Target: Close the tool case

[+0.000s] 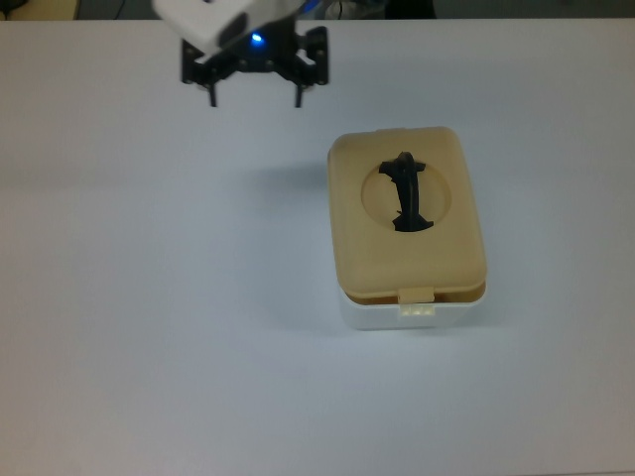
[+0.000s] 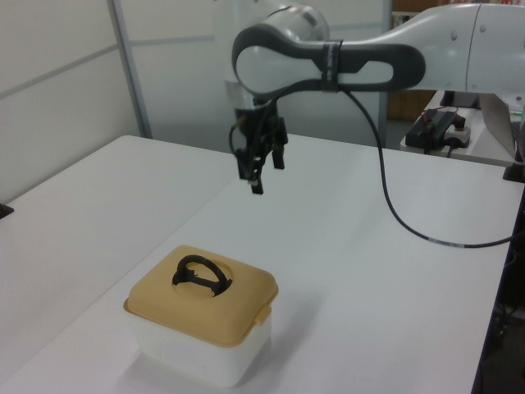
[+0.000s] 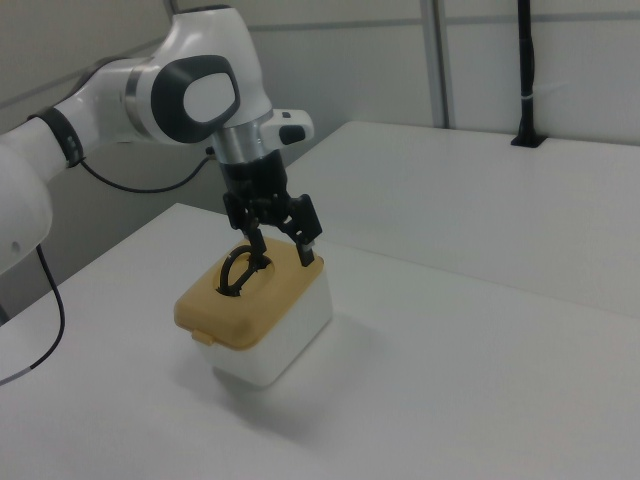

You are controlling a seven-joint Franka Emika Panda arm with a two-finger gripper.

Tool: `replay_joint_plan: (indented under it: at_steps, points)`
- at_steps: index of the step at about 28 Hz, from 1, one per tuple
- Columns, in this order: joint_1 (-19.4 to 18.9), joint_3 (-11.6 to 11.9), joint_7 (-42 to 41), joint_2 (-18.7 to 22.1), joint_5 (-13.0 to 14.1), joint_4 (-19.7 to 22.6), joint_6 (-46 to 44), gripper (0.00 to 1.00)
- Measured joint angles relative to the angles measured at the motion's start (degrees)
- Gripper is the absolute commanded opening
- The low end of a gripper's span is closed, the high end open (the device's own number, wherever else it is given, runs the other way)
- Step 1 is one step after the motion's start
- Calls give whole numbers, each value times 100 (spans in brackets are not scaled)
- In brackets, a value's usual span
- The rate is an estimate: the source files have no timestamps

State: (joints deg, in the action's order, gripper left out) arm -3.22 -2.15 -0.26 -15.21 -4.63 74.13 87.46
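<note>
Your fingers (image 1: 253, 97) hung spread and empty above the white surface (image 1: 149, 297), well apart from the lidded tool case (image 1: 408, 226).

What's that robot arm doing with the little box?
Right now the robot is not touching anything. The beige lid sits on top of the white tub, with its black handle standing up in the round dip, so the tool case looks closed. The robot's hand is open and empty, up in the air, away from the case toward the top view's upper left. Nothing else is on the white table.
</note>
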Motion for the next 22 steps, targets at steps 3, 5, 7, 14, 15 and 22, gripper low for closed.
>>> replay_joint_plan:
  at_steps: [3,5,7,14,15,22]
  points:
    - [216,3,-178,80,0,-1,-4,100]
    - [375,4,-272,151,1,-2,-11,100]
    - [483,5,-323,219,1,-2,-59,100]
    - [728,5,-590,522,3,-5,-569,100]
    - [749,5,-608,565,7,-5,-610,100]
    - [760,4,-611,620,8,-1,-719,100]
